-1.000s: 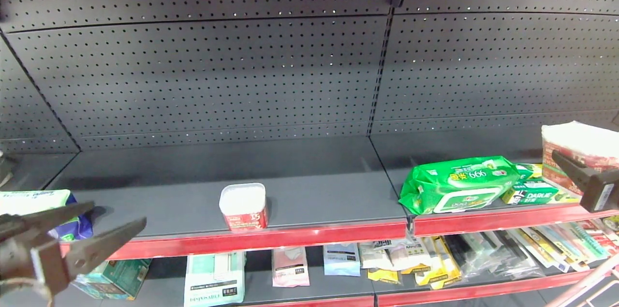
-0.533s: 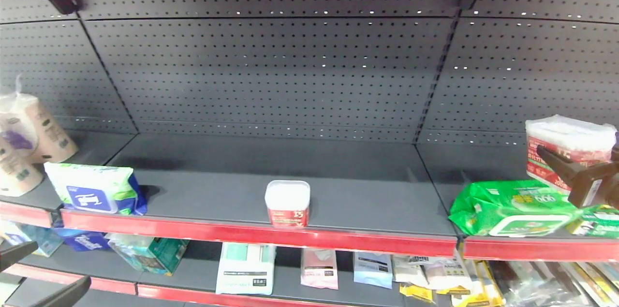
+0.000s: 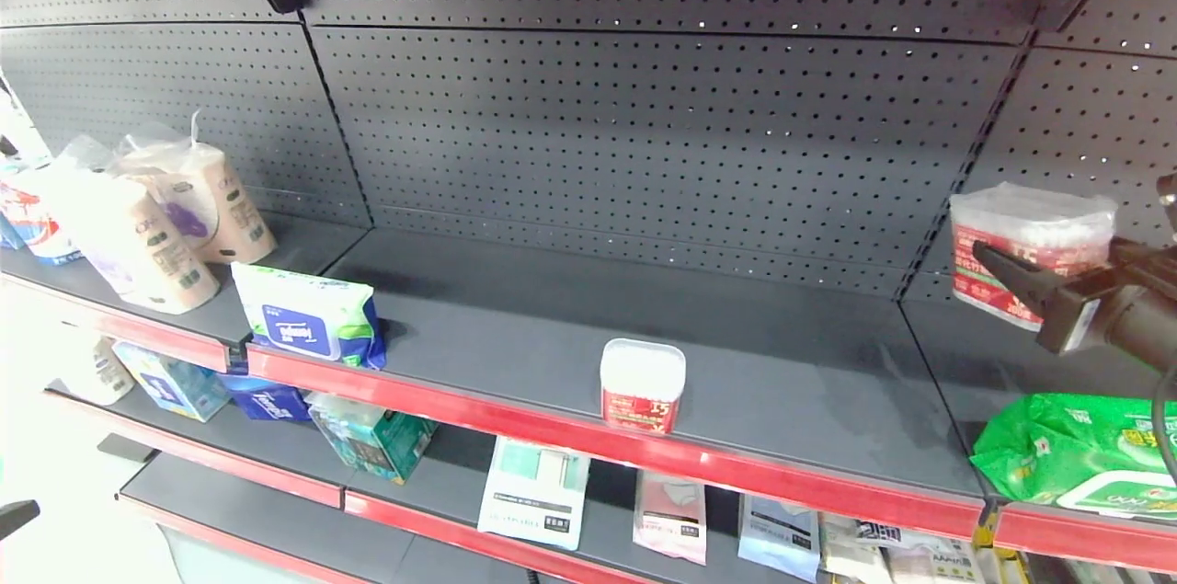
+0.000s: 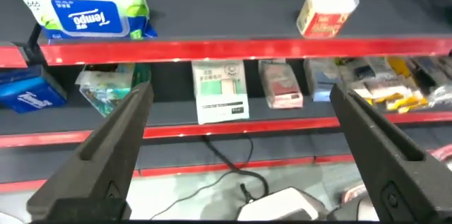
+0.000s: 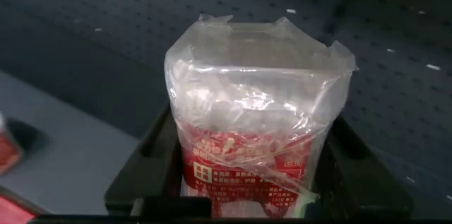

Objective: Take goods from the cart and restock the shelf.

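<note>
My right gripper (image 3: 1030,282) is shut on a clear bag of cotton swabs with a red label (image 3: 1028,244) (image 5: 254,139). It holds the bag upright in front of the pegboard, above the right part of the grey shelf (image 3: 800,382). My left gripper (image 4: 240,93) is open and holds nothing. It hangs low in front of the lower shelves. A small tub with a white lid and red label (image 3: 642,384) (image 4: 326,10) stands at the shelf's red front edge. A white, blue and green wipes pack (image 3: 308,315) (image 4: 88,5) lies to its left.
Wrapped tissue rolls (image 3: 156,225) stand on the left shelf section. A green wipes pack (image 3: 1085,455) lies at the lower right. The shelf below (image 3: 441,497) carries boxes and flat packets (image 3: 535,492). Bare shelf lies on both sides of the tub.
The head camera has swung left, so the whole shelf slides right in the picture. My left gripper has almost left the lower left of that view. The right gripper still holds the bag.
</note>
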`<state>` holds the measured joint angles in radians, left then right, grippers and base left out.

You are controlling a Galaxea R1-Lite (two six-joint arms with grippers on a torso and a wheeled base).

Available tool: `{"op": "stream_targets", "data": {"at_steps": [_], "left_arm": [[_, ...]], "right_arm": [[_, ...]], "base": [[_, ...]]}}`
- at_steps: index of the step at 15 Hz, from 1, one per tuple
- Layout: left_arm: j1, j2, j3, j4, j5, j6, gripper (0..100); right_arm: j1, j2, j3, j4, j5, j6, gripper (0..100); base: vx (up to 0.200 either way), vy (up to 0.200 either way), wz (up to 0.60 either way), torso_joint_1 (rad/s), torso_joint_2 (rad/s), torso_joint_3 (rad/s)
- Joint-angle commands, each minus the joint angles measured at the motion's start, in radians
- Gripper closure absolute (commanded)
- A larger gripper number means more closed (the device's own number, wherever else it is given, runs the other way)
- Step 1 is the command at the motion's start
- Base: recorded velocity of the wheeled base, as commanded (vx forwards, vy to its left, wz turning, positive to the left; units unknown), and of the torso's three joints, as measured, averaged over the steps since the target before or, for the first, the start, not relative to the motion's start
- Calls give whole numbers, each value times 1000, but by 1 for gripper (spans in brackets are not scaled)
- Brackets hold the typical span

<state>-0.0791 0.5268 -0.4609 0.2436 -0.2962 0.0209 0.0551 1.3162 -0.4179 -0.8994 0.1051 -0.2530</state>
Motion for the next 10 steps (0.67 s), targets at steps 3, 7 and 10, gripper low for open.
{"op": "stream_targets", "data": {"at_steps": [3,7,10], "left_arm": [[-1,-116,48,14,0,19,0],[1,-149,77,16,28,27,0],[1,-148,90,14,34,41,0]], "right_arm": [[55,222,-70,-15,160,37,100],[52,371,-114,-82,317,34,100],[55,515,-150,-185,424,34,100]], "base": [[0,0,0,0,0,0],[0,0,0,0,0,0],[0,0,0,0,0,0]]}}
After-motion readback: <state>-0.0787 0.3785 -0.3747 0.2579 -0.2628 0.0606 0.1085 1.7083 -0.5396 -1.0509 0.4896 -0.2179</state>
